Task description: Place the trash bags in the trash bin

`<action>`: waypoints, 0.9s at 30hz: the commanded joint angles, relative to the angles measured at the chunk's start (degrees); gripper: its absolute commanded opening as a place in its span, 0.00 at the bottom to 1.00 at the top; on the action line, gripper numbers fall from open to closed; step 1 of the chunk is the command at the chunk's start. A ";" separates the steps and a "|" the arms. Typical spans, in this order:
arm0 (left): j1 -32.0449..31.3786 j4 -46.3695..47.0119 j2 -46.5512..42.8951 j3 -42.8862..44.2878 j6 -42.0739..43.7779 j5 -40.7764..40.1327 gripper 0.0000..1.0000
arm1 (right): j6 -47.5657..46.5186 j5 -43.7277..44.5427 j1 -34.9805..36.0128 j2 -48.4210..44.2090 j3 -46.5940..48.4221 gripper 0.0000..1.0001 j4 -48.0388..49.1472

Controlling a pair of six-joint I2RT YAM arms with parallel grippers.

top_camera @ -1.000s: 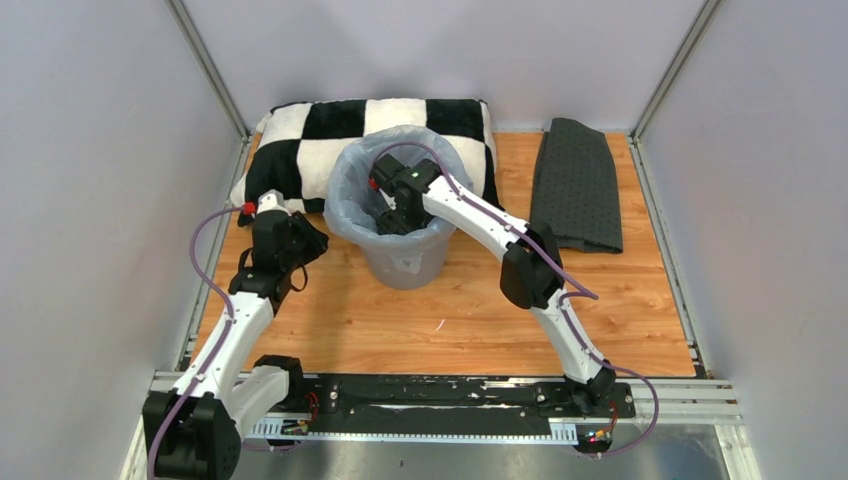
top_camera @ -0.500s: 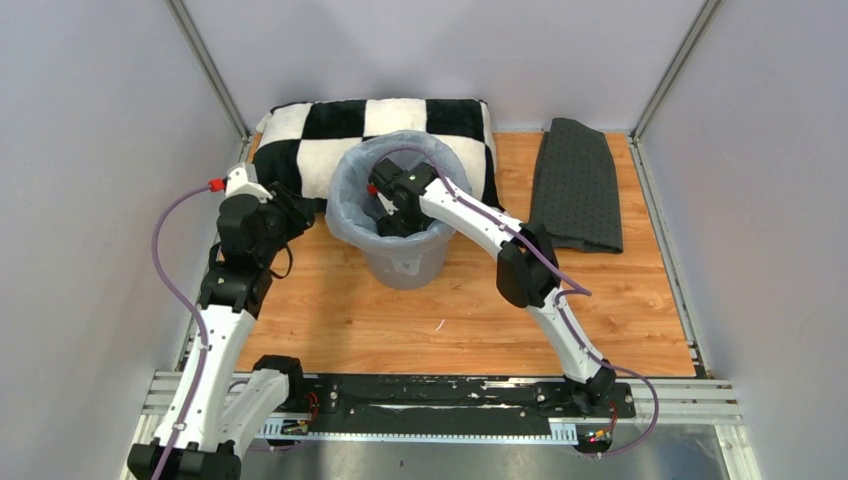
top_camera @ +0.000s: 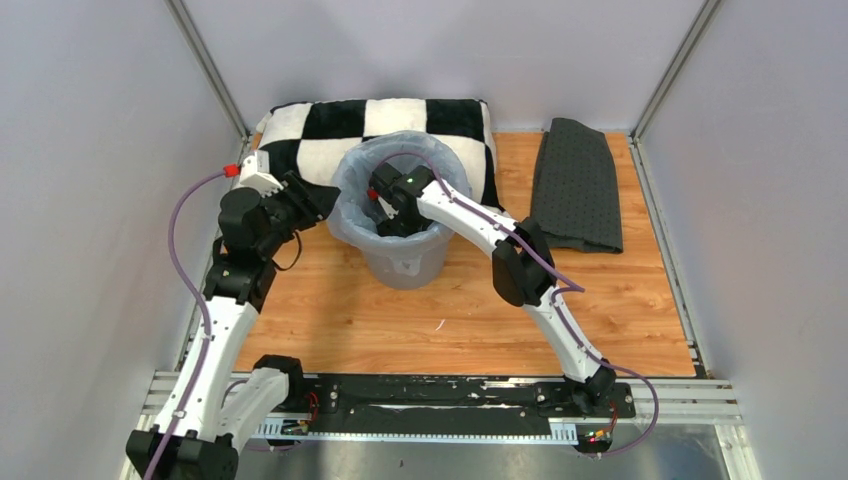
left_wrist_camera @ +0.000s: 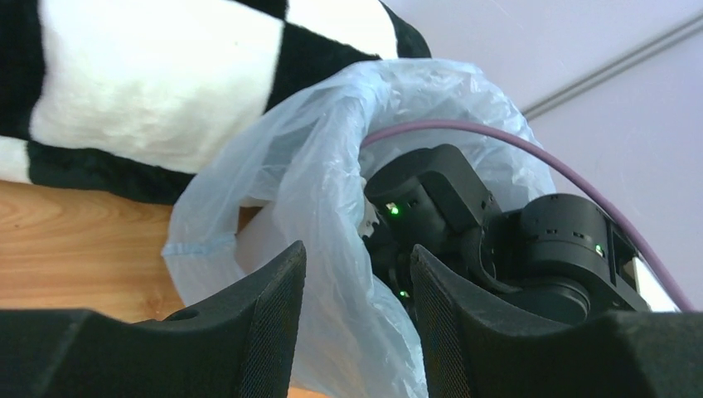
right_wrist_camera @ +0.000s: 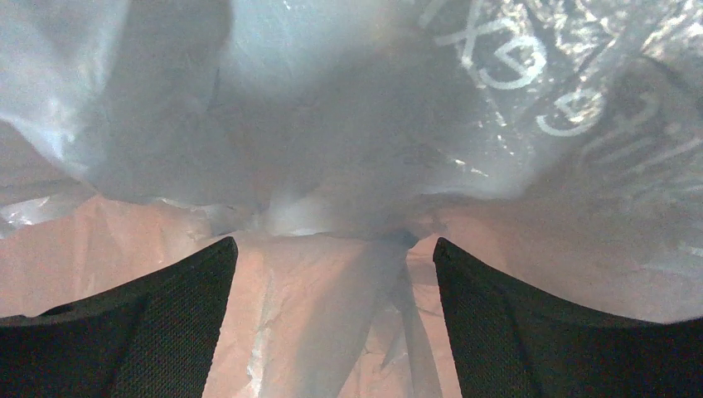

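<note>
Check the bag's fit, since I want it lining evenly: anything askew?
Yes: the trash bag billows loosely beyond the trash bin's left side instead of hugging its rim. Nothing looks torn or spilled.

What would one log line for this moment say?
trash bag: in trash bin, mouth draped over rim | right gripper: open, inside bag | left gripper: open, at bag's left overhang

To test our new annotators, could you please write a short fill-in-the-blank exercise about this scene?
1. The trash bag lines the trash bin, which stands in front of a checkered ____.
2. The right hand is open ____ the bin.
3. The left hand, by the bin's left rim, is ____.
Missing words: pillow; inside; open.
</note>
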 commanded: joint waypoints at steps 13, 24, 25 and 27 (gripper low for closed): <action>-2.70 0.07 5.95 -2.18 1.95 1.02 0.49 | 0.99 0.39 -0.29 -4.09 0.94 0.89 -1.74; -2.96 -1.47 7.37 -1.66 2.97 0.18 0.49 | 1.32 1.29 0.25 -6.21 1.27 0.89 -2.65; -3.04 -1.47 7.45 -1.70 2.97 0.13 0.49 | 1.32 1.28 0.24 -6.47 1.29 0.89 -2.71; -3.14 -1.43 7.55 -1.69 3.02 0.11 0.49 | 1.32 1.32 0.33 -6.98 1.29 0.89 -2.80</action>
